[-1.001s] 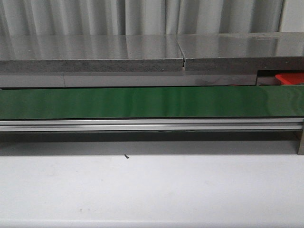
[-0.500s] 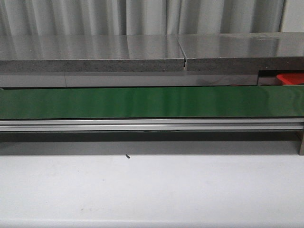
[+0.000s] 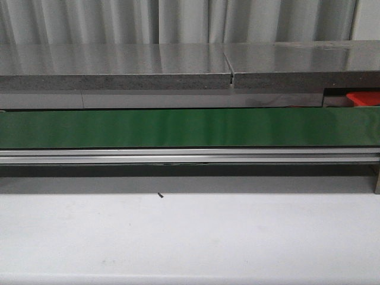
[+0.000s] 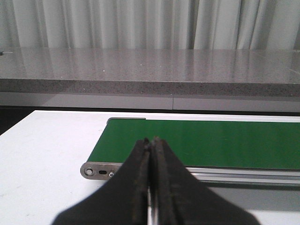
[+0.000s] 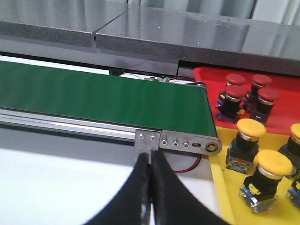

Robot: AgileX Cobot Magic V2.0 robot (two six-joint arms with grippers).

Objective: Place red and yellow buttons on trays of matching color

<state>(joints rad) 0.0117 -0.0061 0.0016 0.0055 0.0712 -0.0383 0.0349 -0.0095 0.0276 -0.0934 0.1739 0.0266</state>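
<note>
Both the left gripper (image 4: 151, 145) and right gripper (image 5: 151, 157) are closed and empty. Red buttons (image 5: 236, 89) sit in the red tray (image 5: 206, 75), yellow buttons (image 5: 251, 133) in the yellow tray (image 5: 220, 197), beyond the belt's (image 5: 93, 98) right end. The buttons appear rigid and light; grip across the domed cap.

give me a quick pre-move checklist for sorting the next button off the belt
1. Button on the green conveyor belt to pick: not ok, none visible in any view.
2. Left gripper ready to grasp: not ok, fingers shut with nothing between them.
3. Right gripper ready to grasp: not ok, shut and empty.
4. Red tray in place: ok, four red buttons already in it.
5. Yellow tray in place: ok, yellow buttons in it.
6. Room left in the trays: cannot tell, both cut off.
</note>
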